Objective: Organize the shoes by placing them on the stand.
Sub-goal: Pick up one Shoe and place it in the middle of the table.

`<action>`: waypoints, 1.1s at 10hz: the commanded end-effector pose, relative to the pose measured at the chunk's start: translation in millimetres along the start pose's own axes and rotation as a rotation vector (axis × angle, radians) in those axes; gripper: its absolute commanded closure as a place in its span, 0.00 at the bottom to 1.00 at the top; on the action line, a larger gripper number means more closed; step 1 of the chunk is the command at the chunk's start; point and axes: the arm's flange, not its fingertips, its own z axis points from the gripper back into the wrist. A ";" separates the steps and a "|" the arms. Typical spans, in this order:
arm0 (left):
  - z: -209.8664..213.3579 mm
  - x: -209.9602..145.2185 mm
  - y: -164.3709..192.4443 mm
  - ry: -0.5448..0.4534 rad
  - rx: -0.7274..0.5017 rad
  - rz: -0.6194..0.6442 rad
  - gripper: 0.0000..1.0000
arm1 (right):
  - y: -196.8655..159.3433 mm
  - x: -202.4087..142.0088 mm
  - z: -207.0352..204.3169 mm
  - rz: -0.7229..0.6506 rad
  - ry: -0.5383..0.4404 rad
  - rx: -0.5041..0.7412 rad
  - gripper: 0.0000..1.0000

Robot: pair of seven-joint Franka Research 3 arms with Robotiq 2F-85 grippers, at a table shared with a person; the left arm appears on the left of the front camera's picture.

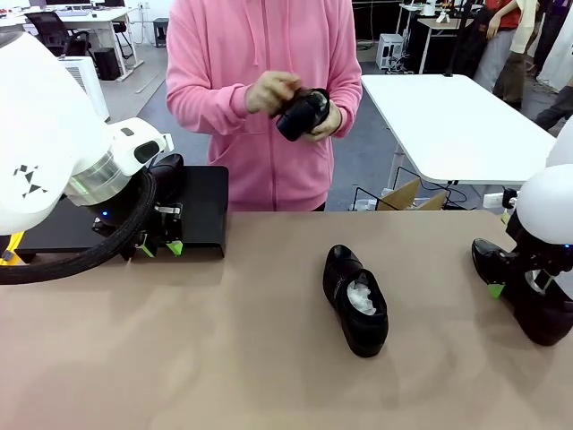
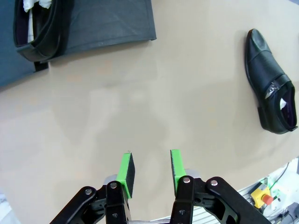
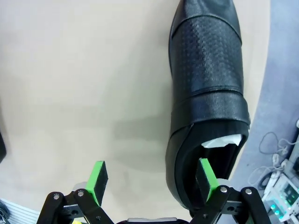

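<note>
The right gripper [image 3: 152, 175], jaws wide apart and empty, hangs over the shoe [image 3: 205, 70] at the right edge of the table [image 1: 179, 358] — toe far, heel near, offset toward one pad [image 3: 207, 179] — while the left gripper [image 2: 150, 168], also apart, hovers near the stand [image 2: 107, 23].

table [image 1: 224, 367] | stand [image 1: 204, 210] (far left) | centre shoe [image 1: 356, 303] | right shoe [image 1: 485, 255]

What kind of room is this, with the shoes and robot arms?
Probably a robotics lab: white robot arms stand at the tan table, a yellow emergency-stop box sits beside it, and a white worktable and an office chair stand behind.
</note>
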 end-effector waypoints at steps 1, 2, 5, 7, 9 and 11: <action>1.1 2.1 1.0 0.002 -0.005 0.001 0.56 | -2.9 11.8 -4.7 -0.043 0.001 -0.023 0.00; 1.1 2.1 1.0 0.002 -0.005 0.001 0.56 | -4.3 14.5 -9.0 -0.059 0.006 -0.023 0.00; 1.1 2.1 1.0 0.002 -0.005 0.001 0.56 | -7.4 20.9 -16.7 -0.083 0.015 -0.019 0.00; 1.1 2.1 1.0 0.002 -0.005 0.001 0.56 | -8.4 22.6 -21.8 -0.092 0.021 -0.021 0.00; 1.1 2.1 1.0 0.002 -0.005 0.001 0.56 | -9.7 23.9 -23.5 -0.110 0.022 -0.019 0.00; 1.1 2.1 1.0 0.002 -0.005 0.001 0.56 | -9.2 24.2 -25.0 -0.117 0.020 -0.023 0.05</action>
